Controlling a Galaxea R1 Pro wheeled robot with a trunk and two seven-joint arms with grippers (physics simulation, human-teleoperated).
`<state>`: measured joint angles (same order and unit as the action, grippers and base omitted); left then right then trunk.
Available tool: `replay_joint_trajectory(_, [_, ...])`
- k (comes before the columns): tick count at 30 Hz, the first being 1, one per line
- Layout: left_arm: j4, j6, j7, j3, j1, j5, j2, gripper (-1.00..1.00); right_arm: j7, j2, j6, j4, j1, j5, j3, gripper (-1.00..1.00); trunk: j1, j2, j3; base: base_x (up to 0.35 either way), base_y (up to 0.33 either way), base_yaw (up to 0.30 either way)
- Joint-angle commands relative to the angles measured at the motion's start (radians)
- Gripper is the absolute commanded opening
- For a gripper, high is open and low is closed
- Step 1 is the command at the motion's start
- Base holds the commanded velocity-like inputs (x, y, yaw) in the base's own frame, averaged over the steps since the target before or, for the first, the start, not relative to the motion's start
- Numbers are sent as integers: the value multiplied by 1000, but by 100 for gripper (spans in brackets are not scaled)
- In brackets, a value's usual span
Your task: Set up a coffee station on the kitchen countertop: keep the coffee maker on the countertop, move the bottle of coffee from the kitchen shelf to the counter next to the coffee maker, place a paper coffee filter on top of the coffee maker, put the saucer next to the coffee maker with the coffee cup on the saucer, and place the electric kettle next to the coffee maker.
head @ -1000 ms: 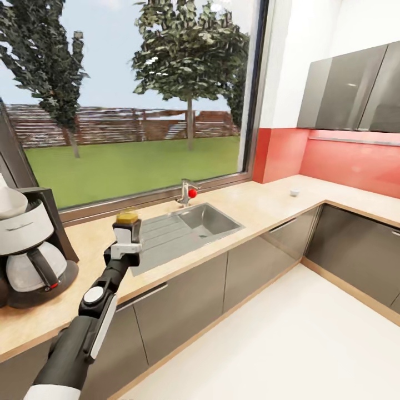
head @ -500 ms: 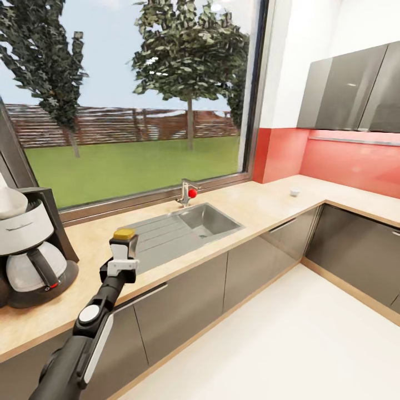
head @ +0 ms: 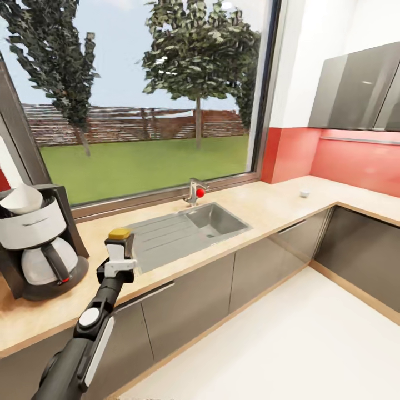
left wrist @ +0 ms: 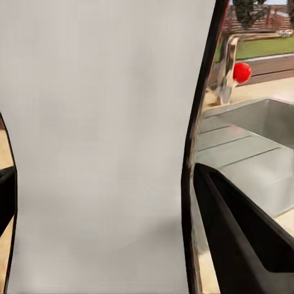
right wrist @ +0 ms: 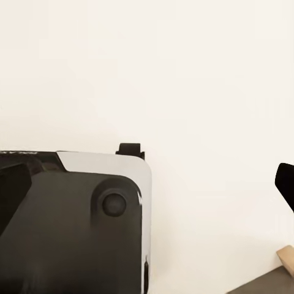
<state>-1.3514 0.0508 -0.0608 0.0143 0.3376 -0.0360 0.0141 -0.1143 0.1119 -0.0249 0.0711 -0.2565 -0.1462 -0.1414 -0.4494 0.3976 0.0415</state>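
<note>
Since a second ago our left arm has come down, so the bottle of coffee (head: 120,244) now sits lower against the counter (head: 266,208), and our head has swung a little, sliding the whole scene rightward. Nearest to us, the left arm rises from the lower left corner, forearm angled up and slightly right, its wrist straightening so the left gripper (head: 118,261) points upward. Its jaws are pinched on the bottle, which stands upright with the yellow cap on top; in the left wrist view the bottle's white front (left wrist: 101,147) sits between the dark fingers (left wrist: 245,239). The bottle hangs over the counter's front part, between the coffee maker (head: 39,241) and the sink (head: 214,219), and we cannot tell whether it touches the wood. The coffee maker stands on the counter to the left, with the paper coffee filter (head: 23,199) in its top. Behind the sink is the tap (head: 194,191) with its red knob. We cannot tell the state of the right gripper (right wrist: 285,184) jaws.
</note>
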Motion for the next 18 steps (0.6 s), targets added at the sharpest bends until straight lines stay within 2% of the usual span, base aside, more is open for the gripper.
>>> replay_joint_trajectory(1, [-1, 3, -5, -1, -3, -5, 0, -100, -4, 0, -3, 0, -1, -10, -9, 100, -1, 2, 3, 0, 0, 244])
replay_joint_trajectory(10, [-2, -4, -7, -3, -11, 0, -3, -100, -4, -1, -3, 2, -1, -10, -10, 100, -1, 2, 8, 0, 0, 244])
replay_joint_trajectory(13, [-2, -5, -7, -5, -11, -1, -3, -100, -4, -1, -3, 2, -1, -10, -11, 100, -1, 2, 9, 50, 0, 95])
replay_joint_trajectory(18, [-2, -4, -7, -5, -11, -3, -3, -100, -4, -1, -3, 3, -1, -10, -11, 100, -1, 2, 9, 228, 0, 14])
